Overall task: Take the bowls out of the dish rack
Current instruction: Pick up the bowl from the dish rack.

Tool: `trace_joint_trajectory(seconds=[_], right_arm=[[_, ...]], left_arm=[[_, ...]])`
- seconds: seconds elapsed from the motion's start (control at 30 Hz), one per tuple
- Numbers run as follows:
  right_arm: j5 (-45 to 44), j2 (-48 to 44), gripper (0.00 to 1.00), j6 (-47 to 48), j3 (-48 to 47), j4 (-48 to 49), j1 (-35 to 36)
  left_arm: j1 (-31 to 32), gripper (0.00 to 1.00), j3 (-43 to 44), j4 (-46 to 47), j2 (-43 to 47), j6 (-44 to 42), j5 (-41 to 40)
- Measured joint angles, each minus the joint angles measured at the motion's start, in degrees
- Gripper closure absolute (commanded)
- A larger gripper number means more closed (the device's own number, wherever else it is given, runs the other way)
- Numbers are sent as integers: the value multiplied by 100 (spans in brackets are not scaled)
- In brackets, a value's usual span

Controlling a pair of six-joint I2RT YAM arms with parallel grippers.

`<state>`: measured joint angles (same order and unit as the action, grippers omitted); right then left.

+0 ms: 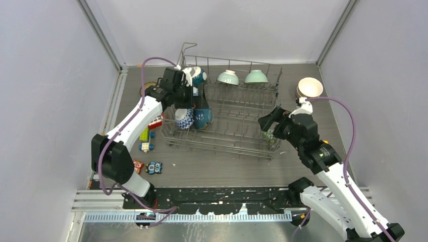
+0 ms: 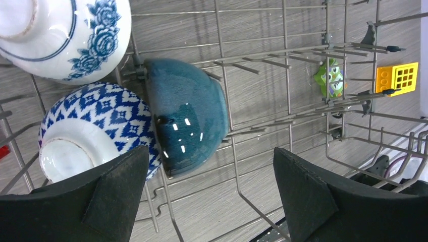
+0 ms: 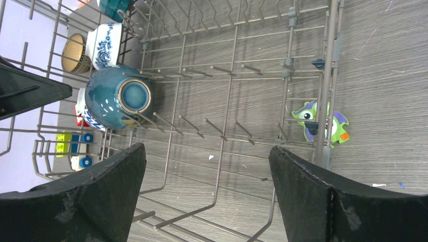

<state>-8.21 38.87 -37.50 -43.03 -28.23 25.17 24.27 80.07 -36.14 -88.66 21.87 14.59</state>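
Left wrist shows our left pincer (image 2: 209, 164) spread wide over the teal bowl (image 2: 186, 116), tipped among the dish rack (image 2: 284, 50) tines: glazed ceramic, we judge it slick and chippable, best pinched across the rim.

Bright, even overhead light, soft shadows, sharp focus — small glare spots on teal bowl (image 2: 188, 108)

Your left arm (image 1: 139, 116) stretches forward and your left gripper (image 1: 193, 96) points down, jaws spread wide. Your right arm (image 1: 328, 166) angles inward, and your right gripper (image 1: 266, 123) has its jaws equally wide.
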Motion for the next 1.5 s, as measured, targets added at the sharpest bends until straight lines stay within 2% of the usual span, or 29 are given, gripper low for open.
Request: trace_joint_trajectory(seconds=[0.2, 0.6, 1.5], right_arm=[[0, 2, 5, -13, 0, 0, 0], [0, 7, 5, -13, 0, 0, 0], [0, 107, 5, -15, 0, -4, 0]], left_arm=[[-275, 8, -232, 168, -136, 146, 304], [-297, 12, -319, 330, -330, 249, 417], [-345, 35, -866, 1021, -391, 673, 1233]])
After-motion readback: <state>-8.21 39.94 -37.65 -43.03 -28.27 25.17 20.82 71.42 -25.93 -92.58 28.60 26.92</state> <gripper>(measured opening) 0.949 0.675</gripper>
